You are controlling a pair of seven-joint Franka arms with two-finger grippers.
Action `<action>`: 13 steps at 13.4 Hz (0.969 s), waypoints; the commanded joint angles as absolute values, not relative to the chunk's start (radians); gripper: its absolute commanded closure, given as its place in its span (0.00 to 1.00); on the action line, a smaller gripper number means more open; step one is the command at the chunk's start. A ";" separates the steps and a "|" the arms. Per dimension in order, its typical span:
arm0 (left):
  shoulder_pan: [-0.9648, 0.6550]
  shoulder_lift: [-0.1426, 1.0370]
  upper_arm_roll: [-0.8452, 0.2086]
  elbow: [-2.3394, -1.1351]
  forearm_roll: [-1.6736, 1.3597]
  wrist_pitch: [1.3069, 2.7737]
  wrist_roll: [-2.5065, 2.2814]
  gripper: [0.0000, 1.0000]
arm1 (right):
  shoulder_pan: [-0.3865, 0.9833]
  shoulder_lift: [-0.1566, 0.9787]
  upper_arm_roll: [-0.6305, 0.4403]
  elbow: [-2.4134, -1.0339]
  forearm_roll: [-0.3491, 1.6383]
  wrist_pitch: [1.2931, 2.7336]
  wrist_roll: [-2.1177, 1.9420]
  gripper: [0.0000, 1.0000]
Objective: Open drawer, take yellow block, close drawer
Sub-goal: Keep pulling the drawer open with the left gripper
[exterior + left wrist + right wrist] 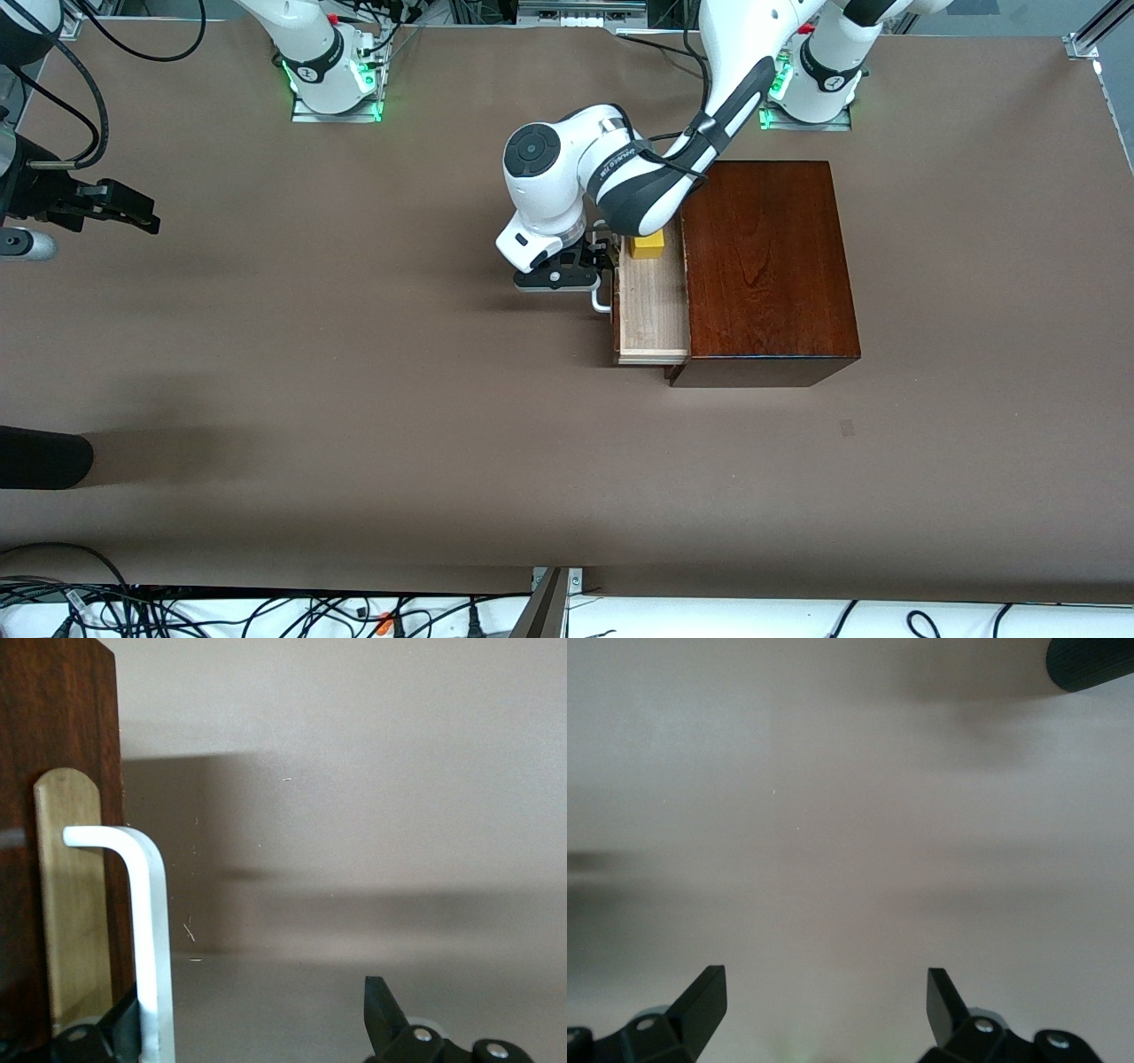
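Observation:
The dark mahogany box (pixel 766 266) stands at the left arm's end of the table. Its drawer (pixel 654 301) is pulled partly out toward the right arm's end and shows its pale wood floor. The yellow block (pixel 648 245) lies in the drawer at the end farthest from the front camera. The white bar handle (pixel 602 301) sticks out from the drawer front (pixel 53 744). My left gripper (pixel 601 261) is open at the handle (pixel 146 930). In the left wrist view (pixel 252 1001) the bar stands just inside one finger (pixel 124 1023). My right gripper (pixel 142 215) is open and empty (pixel 824 983), waiting over the right arm's end of the table.
A black rounded object (pixel 44 456) reaches in at the right arm's end of the table, nearer the front camera; it may be the dark shape in the right wrist view (pixel 1090 660). Cables (pixel 266 611) lie along the table's front edge. Brown tabletop (pixel 354 372) surrounds the box.

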State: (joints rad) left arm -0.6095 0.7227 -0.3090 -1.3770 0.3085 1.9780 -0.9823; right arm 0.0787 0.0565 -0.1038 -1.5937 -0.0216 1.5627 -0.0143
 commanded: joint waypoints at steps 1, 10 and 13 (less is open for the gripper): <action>-0.612 0.765 -0.322 -1.315 0.264 1.979 -0.951 0.00 | 0.066 0.038 -0.092 -1.600 -0.037 1.560 -0.023 0.00; -0.614 0.761 -0.316 -1.287 0.265 1.899 -0.899 0.00 | 0.064 0.037 -0.095 -1.600 -0.035 1.559 -0.023 0.00; -0.617 0.759 -0.313 -1.284 0.325 1.846 -0.890 0.00 | 0.066 0.035 -0.097 -1.598 -0.035 1.559 -0.023 0.00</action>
State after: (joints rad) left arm -0.6105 0.7397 -0.3130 -1.3349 0.2980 1.9073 -0.9238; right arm 0.0780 0.0565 -0.1057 -1.5937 -0.0217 1.5627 -0.0143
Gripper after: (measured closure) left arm 0.000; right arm 0.000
